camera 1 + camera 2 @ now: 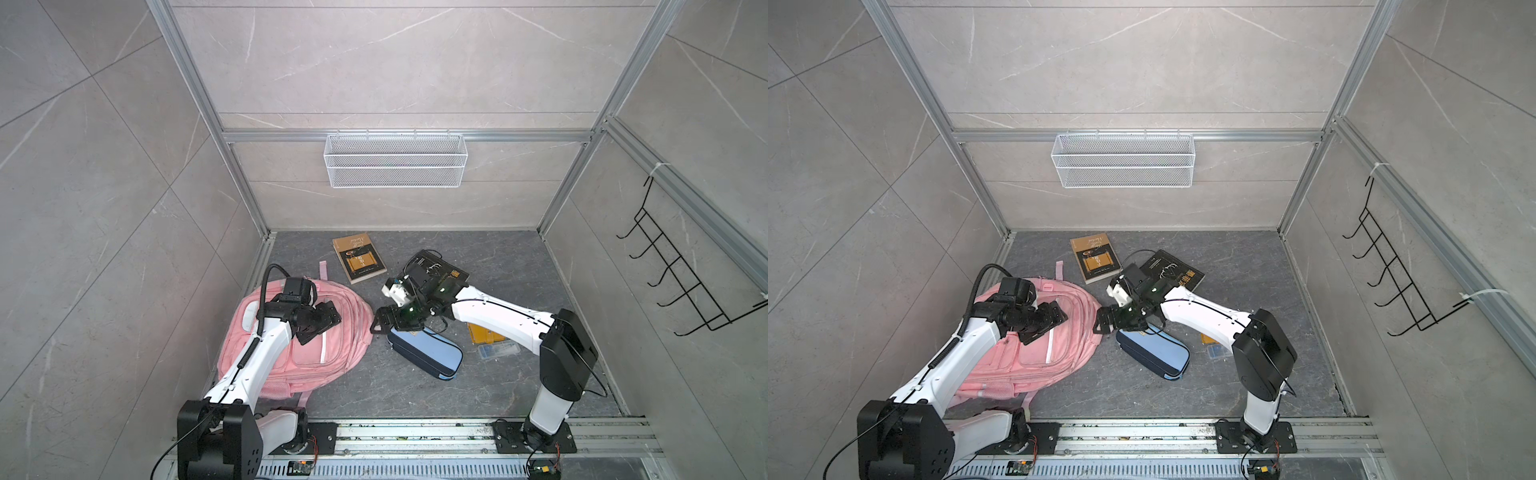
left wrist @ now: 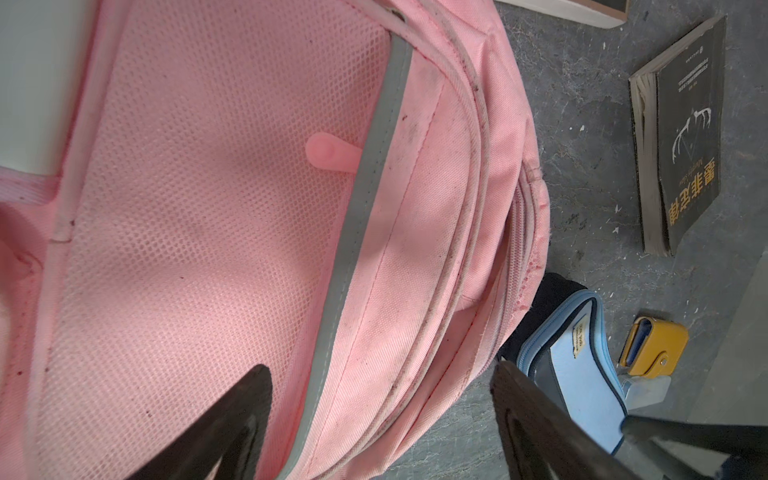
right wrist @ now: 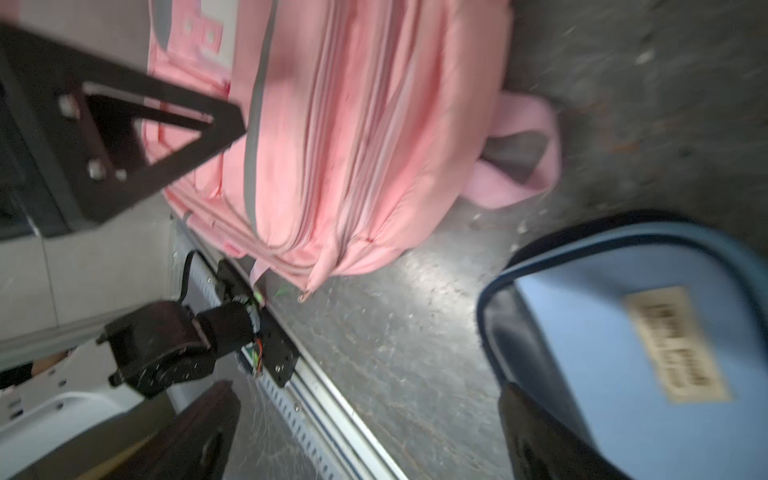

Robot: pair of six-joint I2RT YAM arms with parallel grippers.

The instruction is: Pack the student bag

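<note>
The student bag (image 1: pixel 345 332) lies flat near the left edge of the table (image 1: pixel 519 395), by the front left corner, and it looks zipped shut. The left gripper (image 1: pixel 318 322) hangs just over the bag's front with its jaws apart and nothing in them. The right gripper (image 1: pixel 397 322) is wide open and empty too, beside the bag's right side and above one end of the blue pencil case (image 1: pixel 428 353). The job now is most likely to open the bag (nothing can go in until then). To do it well, one gripper should pinch a small zip pull, like the pink tab (image 2: pixel 328 153), while the other holds the soft cloth down so it does not bunch up. The wall is close on the bag's left, so there is little room there. The brown book (image 1: pixel 359 257) and the black book (image 1: pixel 449 272) sit toward the back. The front middle of the table is bare, so pulling that way looks safest.
</note>
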